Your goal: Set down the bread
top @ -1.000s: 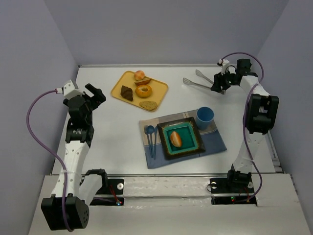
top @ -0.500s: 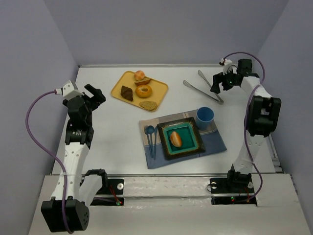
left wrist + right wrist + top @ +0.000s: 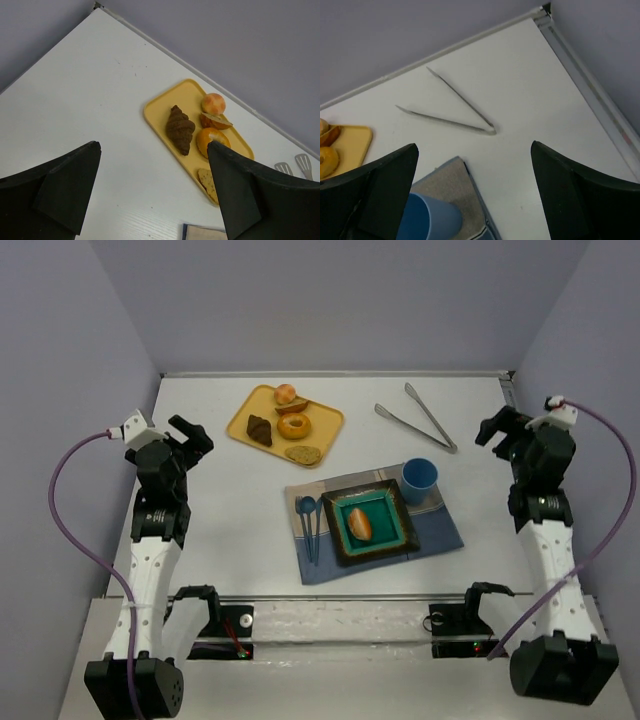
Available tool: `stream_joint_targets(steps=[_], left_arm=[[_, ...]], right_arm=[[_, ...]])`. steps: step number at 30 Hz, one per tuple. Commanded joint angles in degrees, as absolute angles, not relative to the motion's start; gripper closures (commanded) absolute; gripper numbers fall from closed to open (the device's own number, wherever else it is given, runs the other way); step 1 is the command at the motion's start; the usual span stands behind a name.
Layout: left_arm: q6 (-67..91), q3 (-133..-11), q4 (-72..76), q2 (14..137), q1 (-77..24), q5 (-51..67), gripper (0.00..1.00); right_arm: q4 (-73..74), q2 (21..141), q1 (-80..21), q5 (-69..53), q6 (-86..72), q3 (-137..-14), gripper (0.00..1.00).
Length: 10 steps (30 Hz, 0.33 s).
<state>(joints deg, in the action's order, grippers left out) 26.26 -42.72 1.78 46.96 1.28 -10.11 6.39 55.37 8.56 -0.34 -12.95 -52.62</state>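
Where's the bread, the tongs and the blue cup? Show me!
bread [image 3: 360,525]: top external view, middle of the roll's top.
tongs [image 3: 490,129]: right wrist view, the joined end where both arms meet.
blue cup [image 3: 420,477]: top external view, inside the cup's open mouth.

One yellow rectangular tray [image 3: 325,425] is sitting far left, carrying four baked pieces [image 3: 294,426] and one peach; one golden oval roll [image 3: 360,525] is lying on one square teal plate [image 3: 385,502]; one blue cup [image 3: 419,477], one pair of metal tongs [image 3: 417,418], two blue utensils [image 3: 311,525] and one cloth placemat [image 3: 440,530] are lying around it.
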Motion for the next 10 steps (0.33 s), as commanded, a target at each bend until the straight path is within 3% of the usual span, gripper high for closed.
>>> stream_joint_targets(steps=[1,10], left_arm=[[27.24,-44.12,3.43,46.23,1.41,-9.49,0.01],[27.16,-43.68,3.34,44.92,1.49,-8.35,0.01]], right_arm=[[6.94,45.37,8.53,6.51,-24.61,-40.35,0.00],[10.63,39.99,8.53,2.55,-21.88,-39.99,0.00]])
